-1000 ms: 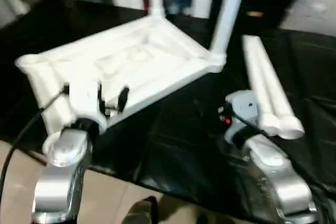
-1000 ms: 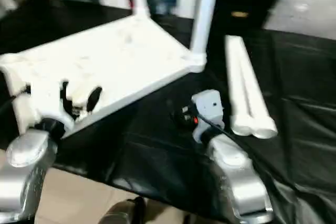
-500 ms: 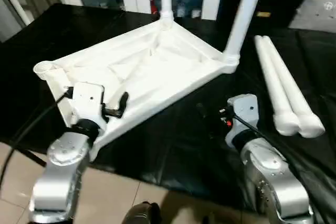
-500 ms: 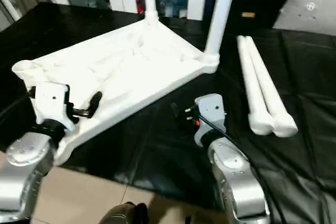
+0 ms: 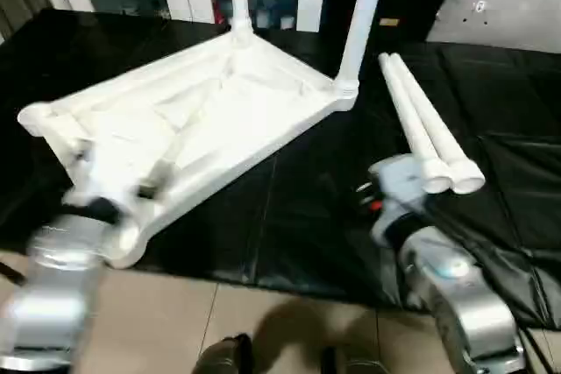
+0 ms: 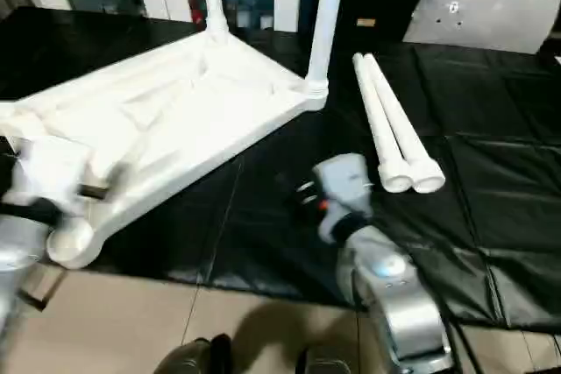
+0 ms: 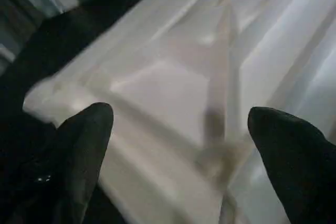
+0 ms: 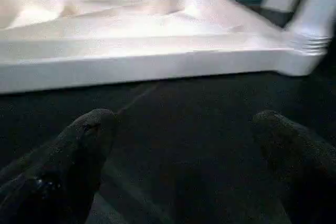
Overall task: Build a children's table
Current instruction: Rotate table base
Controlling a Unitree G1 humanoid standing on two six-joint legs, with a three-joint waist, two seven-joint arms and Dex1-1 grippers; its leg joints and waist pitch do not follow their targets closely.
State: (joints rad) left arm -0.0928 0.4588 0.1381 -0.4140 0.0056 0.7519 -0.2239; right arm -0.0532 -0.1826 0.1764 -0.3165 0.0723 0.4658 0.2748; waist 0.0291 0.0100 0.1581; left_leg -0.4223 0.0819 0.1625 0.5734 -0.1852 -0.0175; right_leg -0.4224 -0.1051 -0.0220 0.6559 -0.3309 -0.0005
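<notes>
While the table top (image 5: 202, 120) lies upside down on the black counter (image 5: 289, 216) with two legs already standing in its far sockets, the two loose legs (image 5: 425, 133) lie side by side just beyond the right gripper (image 8: 184, 145), long axes running away from the robot. Both grippers are spread wide and empty; the left gripper (image 7: 178, 145) hovers over the ribbed underside, so the right arm looks nearer.

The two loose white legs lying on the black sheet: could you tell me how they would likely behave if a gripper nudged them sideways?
The loose legs are round, so they would probably roll. Being tapered, they may curve rather than roll straight.
</notes>
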